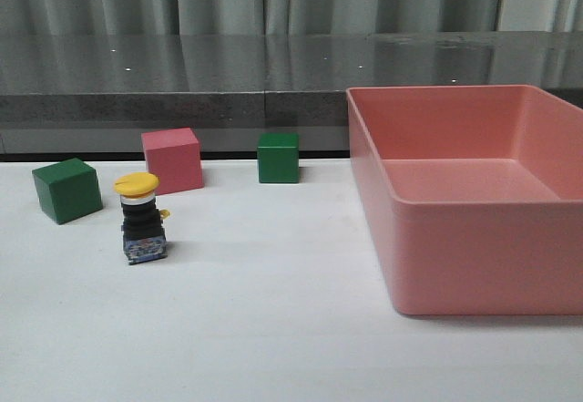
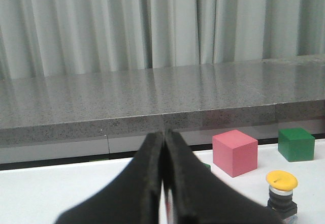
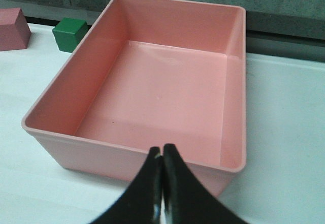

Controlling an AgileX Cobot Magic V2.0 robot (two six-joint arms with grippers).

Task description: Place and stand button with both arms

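Note:
The button (image 1: 141, 221) stands upright on the white table at the left, yellow cap on top, black body, blue-grey base below. It also shows in the left wrist view as the button (image 2: 282, 193), off to one side of my left gripper (image 2: 164, 135), which is shut and holds nothing. My right gripper (image 3: 162, 149) is shut too, empty, hovering just before the near wall of the pink bin (image 3: 127, 150). Neither arm shows in the front view.
A pink cube (image 1: 172, 159) and a green cube (image 1: 66, 190) sit behind the button, another green cube (image 1: 278, 157) further right. The large pink bin (image 1: 455, 238) fills the table's right side. A grey stone ledge (image 1: 182, 101) runs along the back.

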